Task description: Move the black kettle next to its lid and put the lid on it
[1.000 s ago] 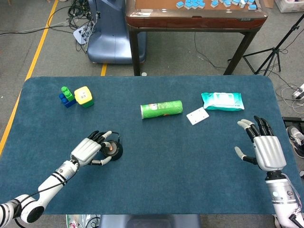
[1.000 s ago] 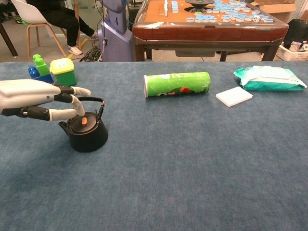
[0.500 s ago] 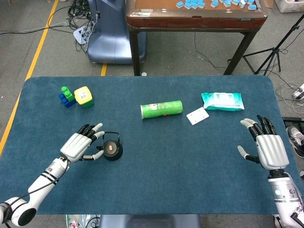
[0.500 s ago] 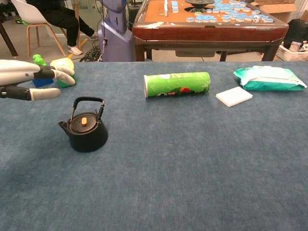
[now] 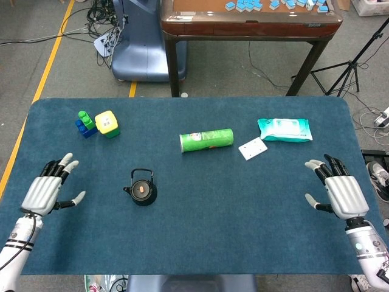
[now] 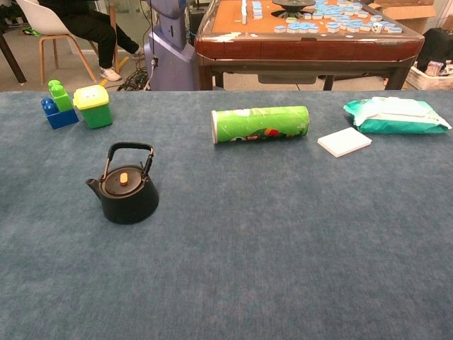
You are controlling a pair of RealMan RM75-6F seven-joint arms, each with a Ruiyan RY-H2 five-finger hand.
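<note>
- Two hands sit low in the head view, one at each side edge of the blue table (image 5: 200, 243), and neither shows in the chest view.
- Left hand (image 5: 48, 190), at the lower left of the frame, lies back-up over the cloth with its fingers spread and straight, thumb out to the side, holding nothing; its arm runs off the bottom left corner.
- Right hand (image 5: 340, 190), at the lower right, has the same pose: back of the hand upward, fingers fanned toward the far edge, thumb pointing inward, nothing in its grasp.
- Black kettle (image 6: 127, 193) stands upright, left of centre in both views, well apart from either hand. Its lid (image 6: 124, 183) is seated on top, with a small orange knob in the middle; the hoop handle stands raised behind it and the short spout points to the left of the chest frame.
- Further back, a green can (image 5: 206, 140) lies on its side near the middle of the table, with a white card-like box (image 5: 253, 148) just to its right and a teal wipes pack (image 5: 284, 129) beyond that.
- Toy blocks (image 5: 97, 123), blue, green and yellow, sit at the upper left of the cloth.
- Beyond the table's far edge stands a brown table (image 5: 249, 18) carrying blue tiles.
</note>
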